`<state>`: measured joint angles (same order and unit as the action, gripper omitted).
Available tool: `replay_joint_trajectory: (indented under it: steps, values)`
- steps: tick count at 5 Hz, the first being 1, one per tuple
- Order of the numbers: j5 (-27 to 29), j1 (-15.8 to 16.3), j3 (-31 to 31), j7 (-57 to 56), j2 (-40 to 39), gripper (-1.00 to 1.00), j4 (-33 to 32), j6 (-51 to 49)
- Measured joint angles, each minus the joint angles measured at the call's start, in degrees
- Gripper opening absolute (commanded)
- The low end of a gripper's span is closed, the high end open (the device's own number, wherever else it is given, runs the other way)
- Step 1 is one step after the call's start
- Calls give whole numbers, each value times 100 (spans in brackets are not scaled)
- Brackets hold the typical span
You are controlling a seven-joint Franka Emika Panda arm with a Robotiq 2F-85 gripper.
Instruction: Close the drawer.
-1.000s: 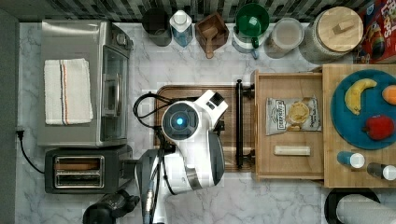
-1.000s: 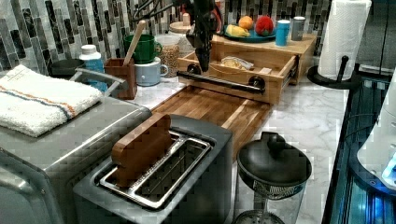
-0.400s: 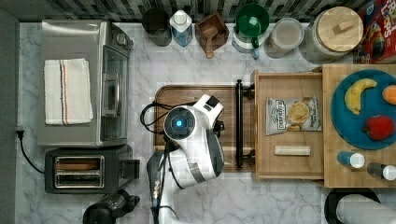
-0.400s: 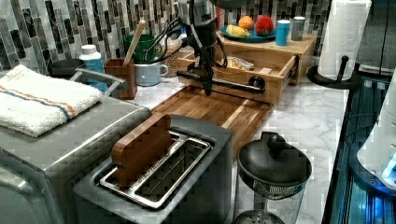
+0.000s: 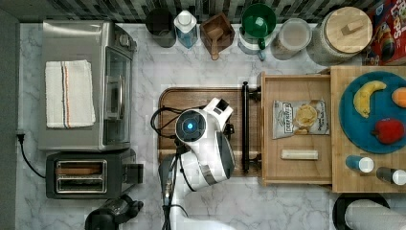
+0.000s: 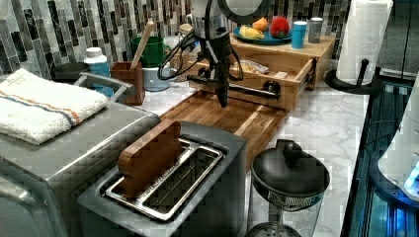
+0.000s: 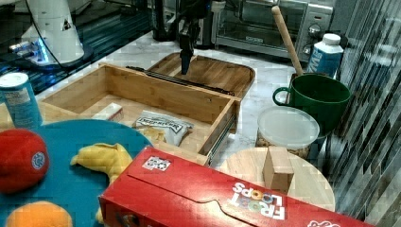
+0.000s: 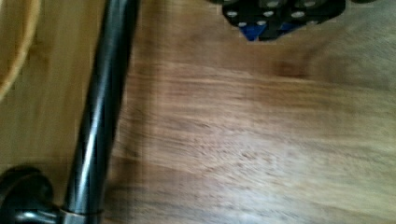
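Drawer (image 5: 297,129) stands pulled out, handle (image 5: 245,127) over the tray (image 5: 191,98). We see the gripper (image 6: 222,96) pointing down beside the handle; finger state: closed.

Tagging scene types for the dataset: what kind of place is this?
Most likely a kitchen counter, perhaps a mock-up: a toaster and toaster oven stand on a marble top with a tiled wall behind, and an open drawer holds snacks.

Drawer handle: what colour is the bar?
Black, glossy. The handle of the drawer shows best in the wrist view.
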<state>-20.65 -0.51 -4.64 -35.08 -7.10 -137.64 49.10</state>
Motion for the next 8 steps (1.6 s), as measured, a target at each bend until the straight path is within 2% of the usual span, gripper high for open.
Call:
replay_joint_trajectory:
  steps: [2,3,6,8]
  values:
    - [-225,-51,247,-3,-26,-100,11,316]
    - [-229,-248,334,-109,-140,-100,90,632]
    - [-199,-582,471,-613,-325,-100,201,590]
    - [-192,-745,527,-1346,-348,-100,269,540]
